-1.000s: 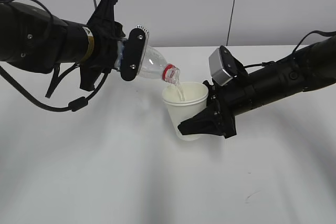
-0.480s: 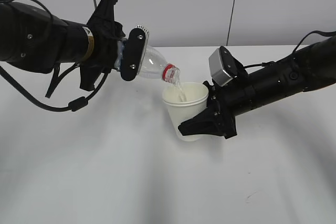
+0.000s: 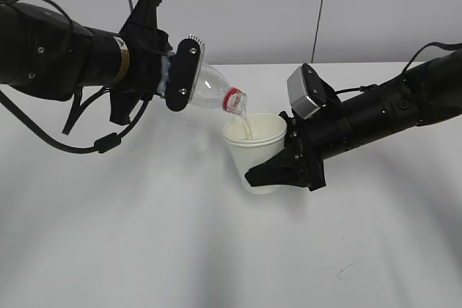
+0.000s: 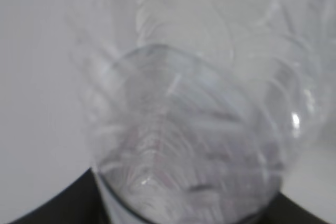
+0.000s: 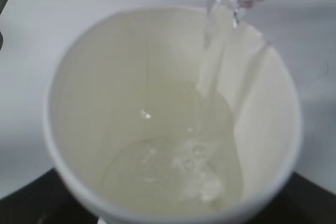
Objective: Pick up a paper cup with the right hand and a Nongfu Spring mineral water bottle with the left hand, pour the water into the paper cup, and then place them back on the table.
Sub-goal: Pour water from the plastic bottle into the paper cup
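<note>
My left gripper [image 3: 178, 77] is shut on the clear water bottle [image 3: 213, 89] and holds it tilted, red neck ring down to the right, over the paper cup [image 3: 256, 153]. A thin stream of water [image 3: 246, 124] runs from the bottle's mouth into the cup. My right gripper [image 3: 278, 171] is shut on the cup and holds it just above the table [image 3: 144, 236]. In the right wrist view the cup [image 5: 173, 114] fills the frame, with water [image 5: 173, 171] pooled in its bottom and the stream falling in. In the left wrist view the bottle [image 4: 194, 129] is a close blur.
A grey wall with two dark vertical lines stands behind the table. A faint scuff mark [image 3: 346, 270] shows at the front right of the table.
The pouring goes on; both arms hold their places. The stream from the bottle looks slightly thinner.
</note>
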You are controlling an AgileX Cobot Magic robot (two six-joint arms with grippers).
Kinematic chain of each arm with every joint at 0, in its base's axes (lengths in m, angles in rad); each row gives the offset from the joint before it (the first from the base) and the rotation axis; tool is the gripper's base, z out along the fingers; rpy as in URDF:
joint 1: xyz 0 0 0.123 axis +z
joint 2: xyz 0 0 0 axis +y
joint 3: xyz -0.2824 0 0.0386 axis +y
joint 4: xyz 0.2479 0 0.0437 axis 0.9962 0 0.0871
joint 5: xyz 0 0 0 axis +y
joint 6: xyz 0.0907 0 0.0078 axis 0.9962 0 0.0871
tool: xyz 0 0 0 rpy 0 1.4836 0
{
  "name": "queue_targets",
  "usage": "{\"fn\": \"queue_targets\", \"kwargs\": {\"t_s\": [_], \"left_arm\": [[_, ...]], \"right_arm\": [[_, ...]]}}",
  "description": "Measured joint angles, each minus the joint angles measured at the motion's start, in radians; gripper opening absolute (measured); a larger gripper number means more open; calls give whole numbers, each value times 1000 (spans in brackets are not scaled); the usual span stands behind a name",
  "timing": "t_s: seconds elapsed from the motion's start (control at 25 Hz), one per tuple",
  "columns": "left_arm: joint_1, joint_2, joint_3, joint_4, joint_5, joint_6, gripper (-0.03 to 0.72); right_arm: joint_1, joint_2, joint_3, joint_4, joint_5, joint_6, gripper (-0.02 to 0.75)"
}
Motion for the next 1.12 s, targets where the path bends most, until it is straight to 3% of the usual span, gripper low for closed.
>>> {"fn": "queue_targets", "kwargs": {"t_s": [1.12], "left_arm": [[0,0,-1,0,0,0,331]], "right_arm": [[0,0,0,-2,4,0,480]]}}
